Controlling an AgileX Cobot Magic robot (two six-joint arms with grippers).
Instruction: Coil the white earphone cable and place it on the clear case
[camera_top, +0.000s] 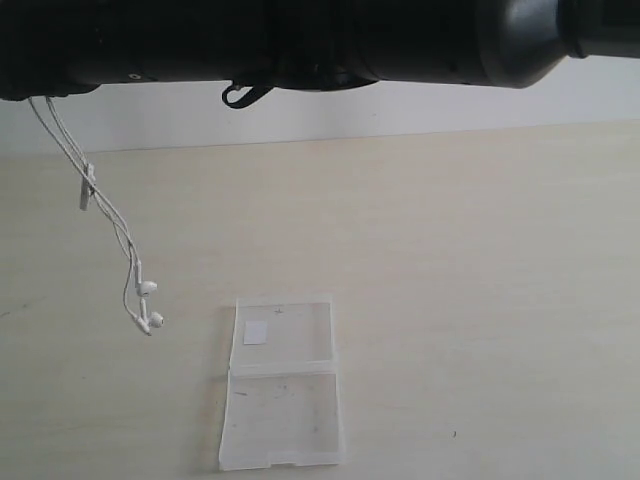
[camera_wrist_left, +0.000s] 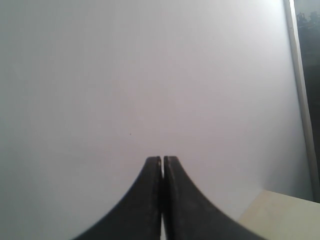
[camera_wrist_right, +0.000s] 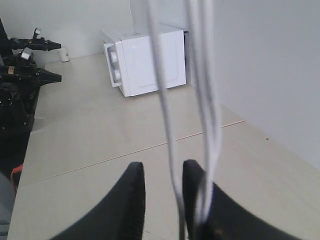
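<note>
A pale wooden table (camera_top: 480, 300) is seen in the exterior view, with a dark, blurred robot arm (camera_top: 300, 40) stretched across the top of the picture. The white earphone cable (camera_top: 120, 225) is hung from under that arm at the far left and is not coiled. Its thin strands are draped downward and to the right. A small inline remote (camera_top: 87, 187) is carried partway along, and the two earbuds (camera_top: 148, 287) are dangled at the lowest end. Whether the earbuds are touching the table cannot be told. The clear case (camera_top: 285, 405) is laid open and flat on the table, to the right of the earbuds and apart from them. A small white sticker (camera_top: 256, 332) is borne on its farther half.

In the left wrist view, the left gripper (camera_wrist_left: 162, 159) is shown with its two dark fingers (camera_wrist_left: 150, 200) pressed together in front of a plain white wall (camera_wrist_left: 125, 75). No wire is pinched between them.

In the right wrist view, the right gripper (camera_wrist_right: 164, 167) is shown with its jaws held apart. One strand of the cable is run down into the gap, and others are laid across one finger. A white box-shaped appliance (camera_wrist_right: 145, 60) is seen standing behind.
</note>
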